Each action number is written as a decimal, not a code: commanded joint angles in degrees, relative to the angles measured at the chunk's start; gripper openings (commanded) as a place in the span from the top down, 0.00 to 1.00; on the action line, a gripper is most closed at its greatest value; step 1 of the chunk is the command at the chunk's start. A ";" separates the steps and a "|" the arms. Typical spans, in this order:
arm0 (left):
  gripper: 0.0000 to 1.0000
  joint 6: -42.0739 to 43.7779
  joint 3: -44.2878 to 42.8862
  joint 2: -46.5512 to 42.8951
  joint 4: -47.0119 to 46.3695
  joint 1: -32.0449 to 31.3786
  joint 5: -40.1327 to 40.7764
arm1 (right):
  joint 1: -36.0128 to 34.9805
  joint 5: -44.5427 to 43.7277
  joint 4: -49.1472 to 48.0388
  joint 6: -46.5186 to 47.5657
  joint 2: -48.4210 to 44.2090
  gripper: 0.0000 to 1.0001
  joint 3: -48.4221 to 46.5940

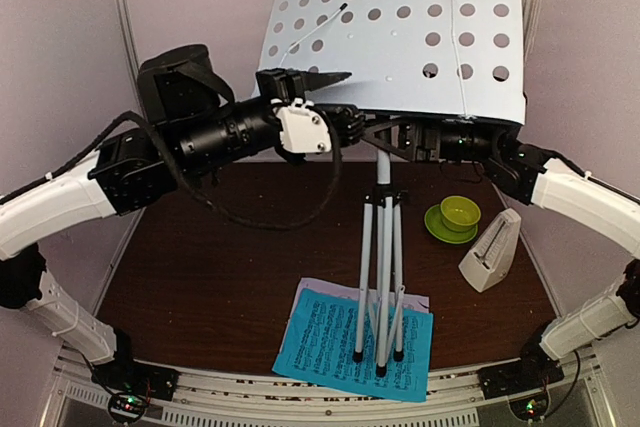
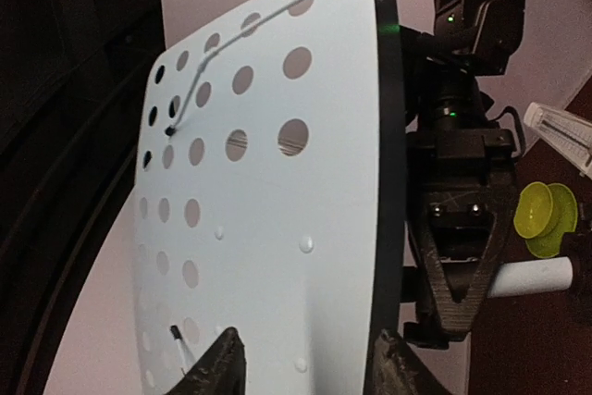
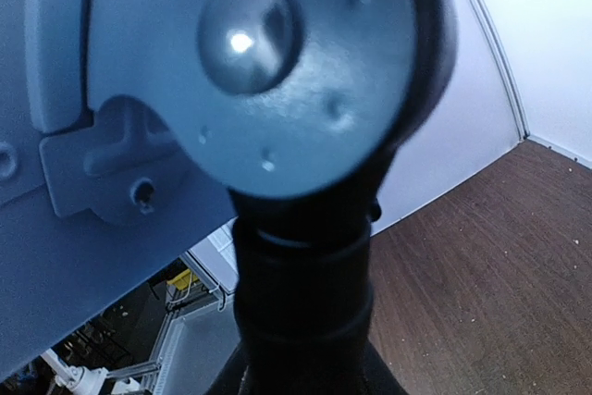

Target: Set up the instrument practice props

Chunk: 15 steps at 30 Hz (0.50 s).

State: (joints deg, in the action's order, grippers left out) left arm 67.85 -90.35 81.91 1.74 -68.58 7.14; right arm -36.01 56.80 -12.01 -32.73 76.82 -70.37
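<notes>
Right jaws clamped on stand point(image 1: 381, 179) neck so we stop it tipping. Left jaws apart at desk point(image 1: 400, 32) edge, ready to tilt it.

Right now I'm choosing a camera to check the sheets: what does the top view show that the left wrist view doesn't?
Only top: the cyan sheet under the stand's legs, the lilac sheet beneath it. Only left wrist: a green light on the right arm. Both: the holed plate with its small raised bumps, the green cup.
</notes>
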 commanded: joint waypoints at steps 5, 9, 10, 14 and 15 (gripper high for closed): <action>0.43 -1.92 0.40 -6.49 -21.03 0.02 4.62 | 0.75 -9.32 -8.56 -3.40 -1.83 1.00 -10.46; 0.31 -3.94 2.52 -7.93 -22.52 0.00 7.57 | 0.92 -13.32 -7.14 -0.34 -0.99 1.00 -15.45; 0.28 -4.46 3.13 -8.51 -23.24 -0.04 8.42 | 1.00 -14.46 -6.68 0.69 -1.03 1.00 -16.24; 0.22 -10.54 5.54 -11.12 -24.39 0.02 15.06 | 1.42 -19.42 -5.96 4.60 -1.57 1.00 -17.91; 0.22 -13.04 6.34 -11.95 -23.41 0.06 17.03 | 1.46 -20.68 -6.03 5.59 -1.77 1.00 -18.08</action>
State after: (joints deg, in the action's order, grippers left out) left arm 62.83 -86.39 71.81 -19.42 -68.58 15.97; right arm -35.22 43.42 -5.54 -31.31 79.31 -82.26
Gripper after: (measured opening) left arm 0.772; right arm 0.255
